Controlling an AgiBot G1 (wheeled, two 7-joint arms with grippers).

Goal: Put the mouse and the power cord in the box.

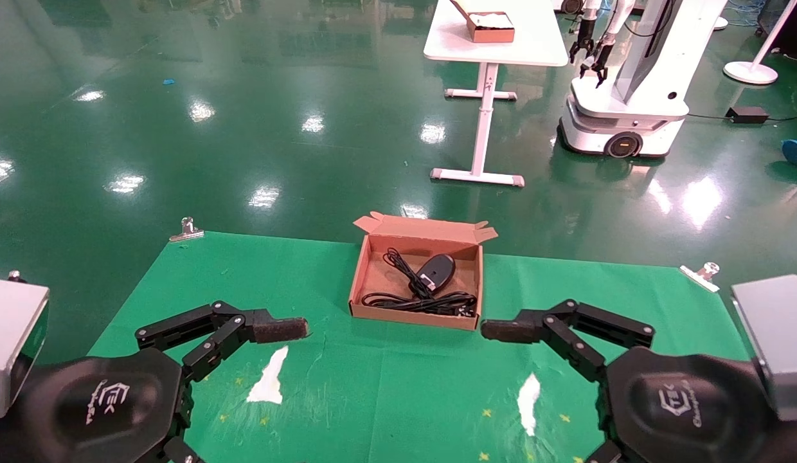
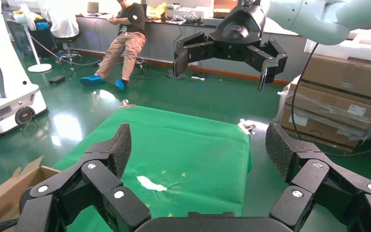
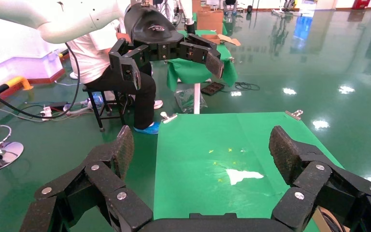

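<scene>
My left gripper [image 1: 289,329] and right gripper [image 1: 501,330] hover above the green cloth [image 1: 385,399], jaws spread wide, holding nothing. Between and just beyond their tips sits the cardboard box [image 1: 373,276]; inside lie the mouse [image 1: 436,270] and, nearer me, the power cord [image 1: 424,302].

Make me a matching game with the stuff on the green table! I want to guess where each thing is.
Things:
1. mouse
2. power cord
3. left gripper
4. right gripper

Places:
A. open, on the robot's left of the box
B. inside the box, toward its far wall
C. open, on the robot's right of the box
D. inside the box, along its near wall

Pairs: 1-B, 2-D, 3-A, 4-C
</scene>
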